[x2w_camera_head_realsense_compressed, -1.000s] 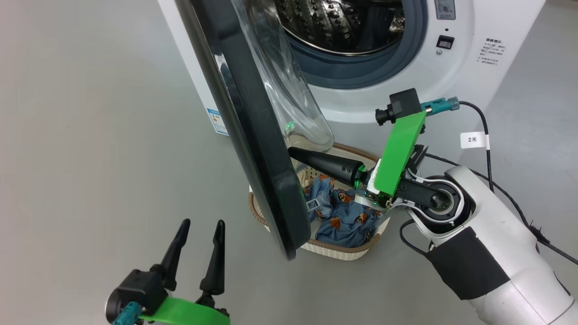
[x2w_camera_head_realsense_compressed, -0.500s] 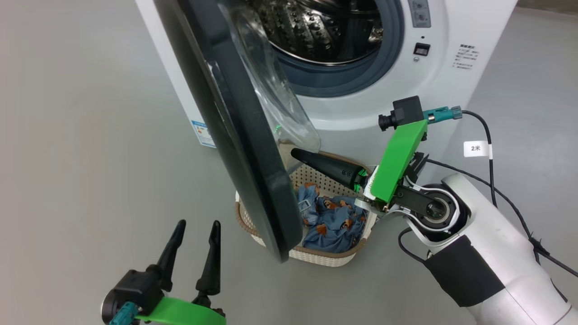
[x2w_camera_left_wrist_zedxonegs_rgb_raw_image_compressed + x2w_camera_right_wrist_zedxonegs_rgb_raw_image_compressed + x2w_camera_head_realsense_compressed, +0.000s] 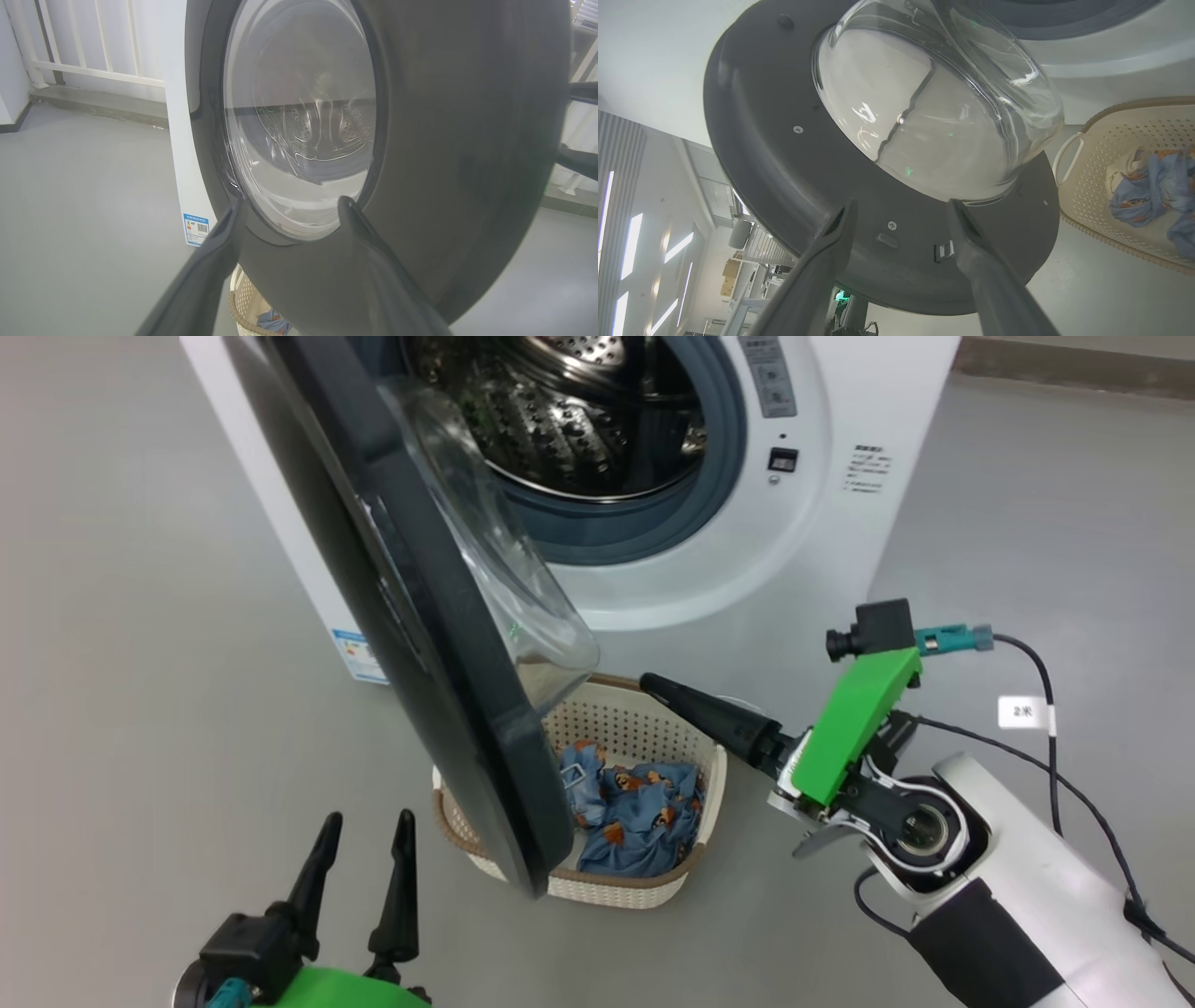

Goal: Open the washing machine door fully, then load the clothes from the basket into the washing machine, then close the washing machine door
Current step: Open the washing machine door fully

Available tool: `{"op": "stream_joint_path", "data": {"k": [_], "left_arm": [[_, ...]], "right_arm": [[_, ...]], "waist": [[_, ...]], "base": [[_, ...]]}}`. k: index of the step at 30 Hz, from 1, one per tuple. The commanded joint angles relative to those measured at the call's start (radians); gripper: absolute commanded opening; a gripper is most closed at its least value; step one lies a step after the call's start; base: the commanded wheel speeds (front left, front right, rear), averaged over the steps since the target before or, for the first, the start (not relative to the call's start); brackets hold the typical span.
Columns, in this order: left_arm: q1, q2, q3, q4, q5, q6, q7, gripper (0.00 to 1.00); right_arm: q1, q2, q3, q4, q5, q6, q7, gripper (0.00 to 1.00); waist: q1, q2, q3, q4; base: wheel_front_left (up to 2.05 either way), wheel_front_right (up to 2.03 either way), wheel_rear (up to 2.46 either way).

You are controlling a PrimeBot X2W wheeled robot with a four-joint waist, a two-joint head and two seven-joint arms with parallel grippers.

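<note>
Head view: the washing machine door [image 3: 411, 616] stands swung out from the washing machine [image 3: 822, 551], its lower edge over the basket [image 3: 644, 894] on the floor, with the clothes [image 3: 635, 812] inside. The left hand [image 3: 367, 821] hovers low, spread apart and empty.

Left wrist view: the door's outer face lies just ahead.

Right wrist view: the right hand [image 3: 902, 205] is spread wide and empty, and it faces the door's inner side.

We are seeing the cream perforated plastic basket [image 3: 616, 889] sitting before the white washing machine [image 3: 840, 541], light blue clothes [image 3: 635, 812] lying inside it, the round black-rimmed glass door [image 3: 420, 644] standing open at its left.
</note>
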Motion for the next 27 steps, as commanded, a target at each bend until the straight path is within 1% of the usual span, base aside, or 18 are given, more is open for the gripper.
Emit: {"op": "stream_joint_path", "data": {"k": [1,11,17,24,25,27], "left_arm": [[-0.005,0.011,0.038,-0.021,0.012,-0.006,-0.006,1.00],[0.017,0.011,0.092,-0.025,0.031,-0.014,-0.006,1.00],[0.038,0.011,0.115,-0.031,0.039,-0.017,-0.006,1.00],[0.061,0.011,0.145,-0.031,0.048,-0.020,-0.006,1.00],[0.061,0.011,0.145,-0.031,0.048,-0.020,-0.006,1.00],[0.068,0.011,0.155,-0.033,0.049,-0.021,-0.006,1.00]], "right_arm": [[0.014,0.002,0.012,-0.030,-0.016,0.006,-0.017,1.00],[0.104,-0.080,0.057,-0.027,-0.030,0.006,-0.121,1.00],[0.149,-0.130,0.082,-0.019,-0.039,0.006,-0.195,1.00],[0.211,-0.190,0.110,0.010,-0.056,0.006,-0.323,1.00],[0.211,-0.190,0.110,0.010,-0.056,0.006,-0.323,1.00],[0.237,-0.214,0.120,0.021,-0.063,0.006,-0.384,1.00]], "waist": [[0.0000,-0.0001,-0.014,-0.024],[0.0000,-0.0001,-0.028,-0.089],[0.0000,-0.0001,-0.040,-0.116],[0.0000,-0.0001,-0.059,-0.134],[0.0000,-0.0001,-0.059,-0.134],[0.0000,-0.0001,-0.061,-0.139]], "base": [[0.00,0.00,0.00],[0.00,0.00,0.00],[0.00,0.00,0.00],[0.00,0.00,0.00],[0.00,0.00,0.00],[0.00,0.00,0.00]]}}
